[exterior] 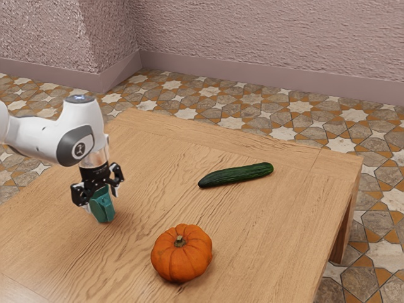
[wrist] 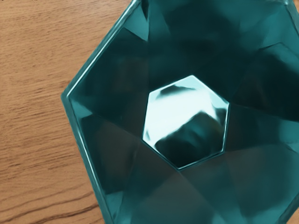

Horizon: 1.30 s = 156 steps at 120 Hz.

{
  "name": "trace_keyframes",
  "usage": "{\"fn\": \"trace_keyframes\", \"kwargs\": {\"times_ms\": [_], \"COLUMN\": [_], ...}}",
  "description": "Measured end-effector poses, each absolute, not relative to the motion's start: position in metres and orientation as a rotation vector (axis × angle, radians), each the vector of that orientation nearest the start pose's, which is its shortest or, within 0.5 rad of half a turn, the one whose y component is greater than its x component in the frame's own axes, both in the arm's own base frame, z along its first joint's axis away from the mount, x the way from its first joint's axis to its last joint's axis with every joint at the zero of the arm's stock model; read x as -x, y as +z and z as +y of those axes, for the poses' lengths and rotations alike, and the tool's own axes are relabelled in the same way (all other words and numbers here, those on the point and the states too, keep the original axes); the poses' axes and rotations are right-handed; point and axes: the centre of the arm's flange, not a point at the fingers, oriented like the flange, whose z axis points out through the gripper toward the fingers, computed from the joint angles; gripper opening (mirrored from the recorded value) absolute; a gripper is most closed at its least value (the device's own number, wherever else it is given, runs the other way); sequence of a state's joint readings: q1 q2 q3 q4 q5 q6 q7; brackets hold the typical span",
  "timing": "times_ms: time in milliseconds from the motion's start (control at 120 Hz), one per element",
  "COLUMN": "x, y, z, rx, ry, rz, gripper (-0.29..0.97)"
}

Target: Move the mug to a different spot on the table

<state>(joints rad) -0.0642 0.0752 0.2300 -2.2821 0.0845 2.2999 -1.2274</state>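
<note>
A teal faceted mug point(exterior: 103, 209) hangs under my hand over the table's left part in the exterior view, a little tilted and at or just above the wood. My black gripper point(exterior: 98, 196) is shut on its upper part, one finger on each side. From the wrist view I look straight down into the mug point(wrist: 187, 121), with its six-sided rim and shiny hexagonal bottom directly below the hand.
An orange pumpkin point(exterior: 181, 252) stands near the table's front edge, to the exterior view's right of the mug. A dark green cucumber point(exterior: 236, 175) lies further back and right. The wooden table point(exterior: 271, 233) ends at the right above a tiled floor.
</note>
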Motion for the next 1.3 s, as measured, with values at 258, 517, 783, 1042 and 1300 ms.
{"fn": "trace_keyframes", "kwargs": {"times_ms": [258,517,783,1042,1300], "x": [-0.514,-0.515,-0.517,-0.518,-0.519], "y": [0.307,0.3,0.291,0.287,0.288], "z": [0.085,0.085,0.086,0.09,0.089], "rx": [2.405,2.413,2.416,2.424,2.434], "ry": [0.019,0.014,0.013,0.006,0.007], "rz": [-1.893,-1.9,-1.902,-1.905,-1.917], "gripper": [0.68,0.68,0.68,0.68,0.36]}}
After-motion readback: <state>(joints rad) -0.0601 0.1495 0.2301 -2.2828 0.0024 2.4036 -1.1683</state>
